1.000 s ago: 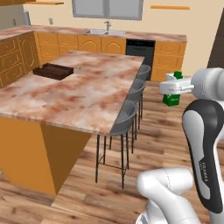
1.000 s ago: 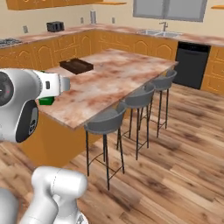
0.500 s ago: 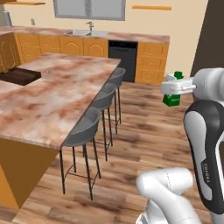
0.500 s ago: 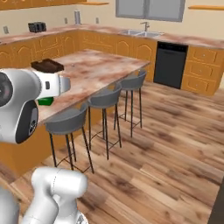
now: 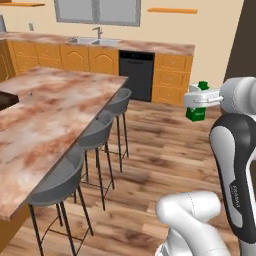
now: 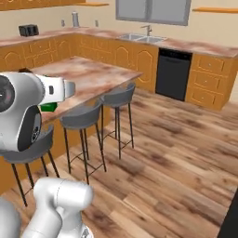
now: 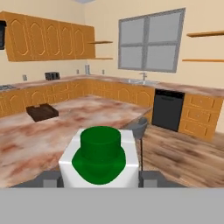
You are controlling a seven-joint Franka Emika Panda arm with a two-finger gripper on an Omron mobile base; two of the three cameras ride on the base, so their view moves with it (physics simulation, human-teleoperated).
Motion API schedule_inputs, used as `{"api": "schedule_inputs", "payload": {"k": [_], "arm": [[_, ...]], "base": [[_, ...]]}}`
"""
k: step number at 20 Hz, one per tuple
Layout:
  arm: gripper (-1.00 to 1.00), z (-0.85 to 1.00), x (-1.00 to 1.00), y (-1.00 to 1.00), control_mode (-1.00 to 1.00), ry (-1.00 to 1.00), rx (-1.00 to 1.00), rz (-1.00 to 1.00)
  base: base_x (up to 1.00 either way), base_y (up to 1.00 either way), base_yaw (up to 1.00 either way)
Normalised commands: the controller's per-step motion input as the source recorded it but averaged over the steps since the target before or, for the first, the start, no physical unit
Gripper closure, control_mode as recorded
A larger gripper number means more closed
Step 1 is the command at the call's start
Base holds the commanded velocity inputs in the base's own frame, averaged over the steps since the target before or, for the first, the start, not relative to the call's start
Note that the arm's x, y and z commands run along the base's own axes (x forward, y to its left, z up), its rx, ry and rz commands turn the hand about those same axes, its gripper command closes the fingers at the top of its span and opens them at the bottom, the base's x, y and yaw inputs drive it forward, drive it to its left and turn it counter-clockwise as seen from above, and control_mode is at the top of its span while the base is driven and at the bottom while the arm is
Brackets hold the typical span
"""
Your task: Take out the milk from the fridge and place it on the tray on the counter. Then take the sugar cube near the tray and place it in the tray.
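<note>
One second of my base swinging has pushed the tray (image 7: 42,112) leftward; my claw (image 5: 196,99) still grips the milk (image 5: 196,108), counter (image 5: 55,110) approach ahead.

Even, bright, warm light is washing over the whole kitchen, with no single source showing; the window panes (image 7: 151,40) are reading flat grey and throwing no beam. No shadows are pooling under the stools (image 5: 95,137) on the wooden floor (image 6: 176,153). The marbled counter (image 5: 55,110) is showing no glare or hot spots. All pictures are looking slightly soft and low in detail, with blocky rendered edges. In the hand view the milk (image 7: 99,157) is sitting close and a touch blurred, while nothing is bending at the borders.
</note>
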Motion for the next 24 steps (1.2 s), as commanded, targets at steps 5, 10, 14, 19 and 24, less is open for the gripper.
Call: {"api": "schedule_inputs", "payload": {"k": [5,10,14,19,24], "arm": [[1.0,0.0,0.0,0.0,1.0,0.0,0.0,0.0],[1.0,0.0,0.0,0.0,1.0,0.0,0.0,0.0],[1.0,0.0,0.0,0.0,1.0,0.0,0.0,0.0],[1.0,0.0,0.0,0.0,1.0,0.0,0.0,0.0],[1.0,0.0,0.0,0.0,1.0,0.0,0.0,0.0]], "base": [[1.0,-1.0,0.16],[1.0,-1.0,0.15],[1.0,-1.0,0.15],[1.0,-1.0,0.22],[1.0,-0.97,0.28]]}}
